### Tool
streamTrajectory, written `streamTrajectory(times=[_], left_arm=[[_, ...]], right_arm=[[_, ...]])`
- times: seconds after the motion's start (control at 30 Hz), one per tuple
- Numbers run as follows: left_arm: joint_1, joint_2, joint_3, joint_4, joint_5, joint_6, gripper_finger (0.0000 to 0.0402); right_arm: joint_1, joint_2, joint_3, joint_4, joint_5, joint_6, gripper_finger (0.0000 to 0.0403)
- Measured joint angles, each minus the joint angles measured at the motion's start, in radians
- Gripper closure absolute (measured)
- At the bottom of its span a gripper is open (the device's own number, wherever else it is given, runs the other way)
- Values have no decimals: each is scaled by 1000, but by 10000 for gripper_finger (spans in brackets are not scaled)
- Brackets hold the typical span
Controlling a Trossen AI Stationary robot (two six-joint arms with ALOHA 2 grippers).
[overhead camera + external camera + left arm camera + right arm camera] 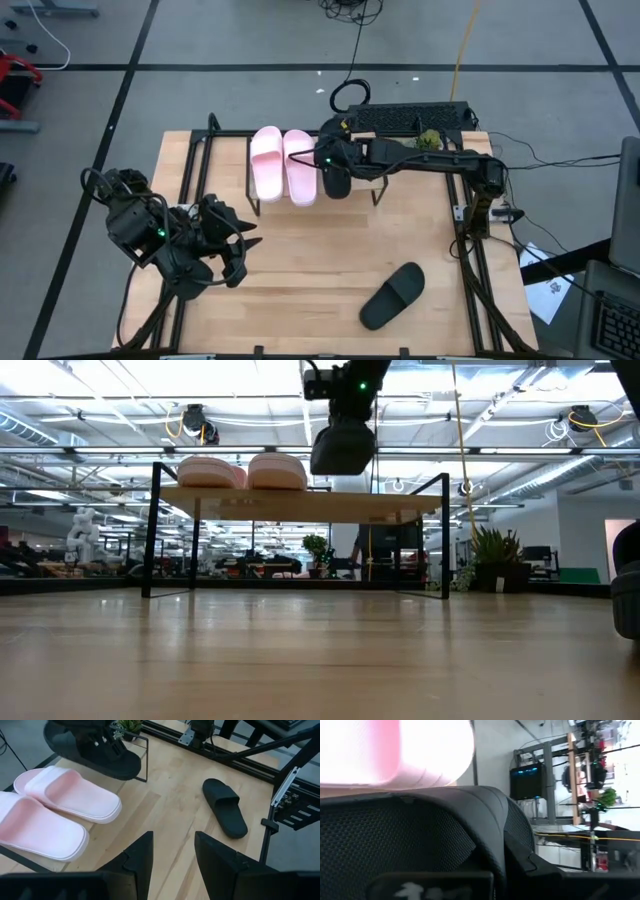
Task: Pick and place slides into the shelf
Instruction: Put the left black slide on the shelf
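Observation:
Two pale pink slides [283, 165] lie side by side, soles down, on the shelf [330, 505], also seen in the low view [243, 471] and the left wrist view [67, 795]. One black slide [337, 180] is in my right gripper [328, 157], which is shut on it right beside the pink pair, above the shelf board [343, 448]. The other black slide [393, 295] lies flat on the table near its near right edge [226, 807]. My left gripper [245, 258] is open over the table's left part, touching nothing [172, 855]. My right gripper holds the black slide at its strap [100, 747], coming from above and from the table's right side. The gripper body hides the fingertips. The slide hangs roughly level under the gripper, its sole [343, 468] a little above the shelf board, lifted clear.
The shelf's thin black legs [155, 530] stand on the wooden table. Bare board remains on the shelf to the right of the held slide [410, 505]. A small potted plant [428, 138] and black frame bars [470, 270] sit along the table's far and right edges.

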Motion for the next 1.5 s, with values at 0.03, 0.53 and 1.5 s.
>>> streamTrajectory(times=[0.03, 0.53, 1.5], left_arm=[[0, 0, 0, 0, 0, -1, 257], [0, 0, 0, 0, 3, -6, 257], [0, 0, 0, 0, 17, 3, 257]], right_arm=[[-2, 7, 0, 1, -5, 1, 403], [-29, 62, 0, 15, -8, 8, 403], [-39, 62, -82, 31, -110, 83, 402]])
